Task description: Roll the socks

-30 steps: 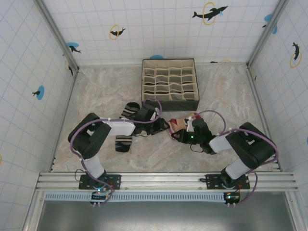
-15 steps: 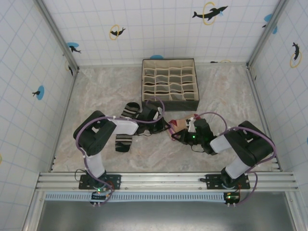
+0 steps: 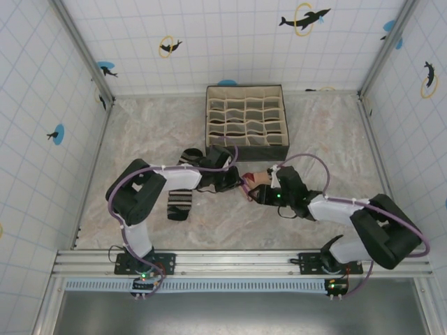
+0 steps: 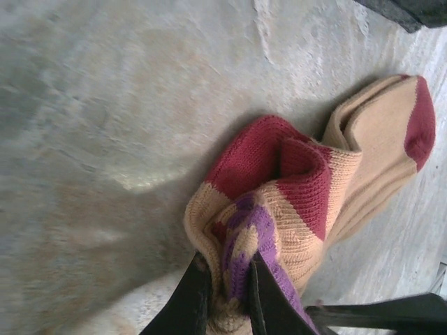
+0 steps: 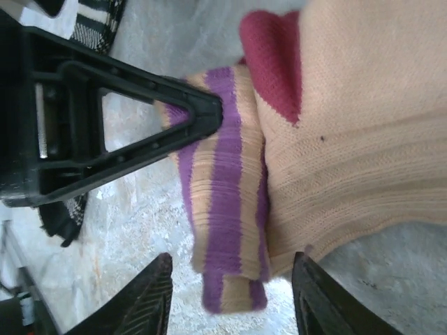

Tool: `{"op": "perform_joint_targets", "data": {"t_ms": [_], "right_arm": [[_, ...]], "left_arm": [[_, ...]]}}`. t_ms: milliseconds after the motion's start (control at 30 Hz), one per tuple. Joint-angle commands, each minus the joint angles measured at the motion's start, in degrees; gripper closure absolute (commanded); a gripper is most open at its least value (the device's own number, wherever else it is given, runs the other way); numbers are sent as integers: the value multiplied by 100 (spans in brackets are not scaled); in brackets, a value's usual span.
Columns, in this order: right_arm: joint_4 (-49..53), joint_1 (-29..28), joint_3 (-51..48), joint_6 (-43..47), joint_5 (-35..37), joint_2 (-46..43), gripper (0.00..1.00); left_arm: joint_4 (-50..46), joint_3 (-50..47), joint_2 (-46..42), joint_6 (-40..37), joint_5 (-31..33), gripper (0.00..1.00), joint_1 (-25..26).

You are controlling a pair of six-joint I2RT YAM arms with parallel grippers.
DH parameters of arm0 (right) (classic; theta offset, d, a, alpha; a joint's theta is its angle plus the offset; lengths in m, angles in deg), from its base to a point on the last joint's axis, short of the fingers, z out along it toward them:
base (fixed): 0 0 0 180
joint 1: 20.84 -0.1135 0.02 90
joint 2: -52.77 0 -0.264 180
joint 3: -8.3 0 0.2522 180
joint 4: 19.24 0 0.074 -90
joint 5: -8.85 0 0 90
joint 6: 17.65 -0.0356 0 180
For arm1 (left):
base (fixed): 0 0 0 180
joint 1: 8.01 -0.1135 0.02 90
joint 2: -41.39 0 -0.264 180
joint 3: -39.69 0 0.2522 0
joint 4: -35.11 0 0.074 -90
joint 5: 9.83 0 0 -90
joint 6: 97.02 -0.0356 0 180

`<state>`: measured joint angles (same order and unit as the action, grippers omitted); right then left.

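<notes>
Peach sock [image 4: 363,160] mid-table, bunched. Left gripper [image 4: 227,264] pinched shut on its purple-striped cuff; right gripper [image 5: 232,259] open, straddling it, empty — should close low on fold, then roll tight.

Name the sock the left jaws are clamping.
The peach sock with the dark red toe, pinched at its purple-striped cuff; the black striped sock lies loose, untouched.

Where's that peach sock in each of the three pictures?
Top view: peach sock at mid-table, near picture centre.
Left wrist: sock centre to right.
Right wrist: sock upper right.
Shared landmark: left claw pinching its striped cuff.
</notes>
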<state>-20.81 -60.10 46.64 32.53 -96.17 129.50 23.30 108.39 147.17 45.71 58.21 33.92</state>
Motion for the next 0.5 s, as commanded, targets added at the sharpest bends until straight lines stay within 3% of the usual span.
{"op": "perform_joint_targets", "data": {"t_ms": [0, 233, 467], "right_arm": [[1358, -523, 511, 979, 1322, -294, 46], [1916, -1959, 1060, 1933, 3700, -140, 38], [2150, -3286, 1687, 2860, 6021, 850, 38]], "left_arm": [[-674, 53, -75, -184, 9, 100, -96], [-1077, 276, -68, -262, -173, 100, -132], [-1305, 314, -67, -338, -331, 100, -159]]}}
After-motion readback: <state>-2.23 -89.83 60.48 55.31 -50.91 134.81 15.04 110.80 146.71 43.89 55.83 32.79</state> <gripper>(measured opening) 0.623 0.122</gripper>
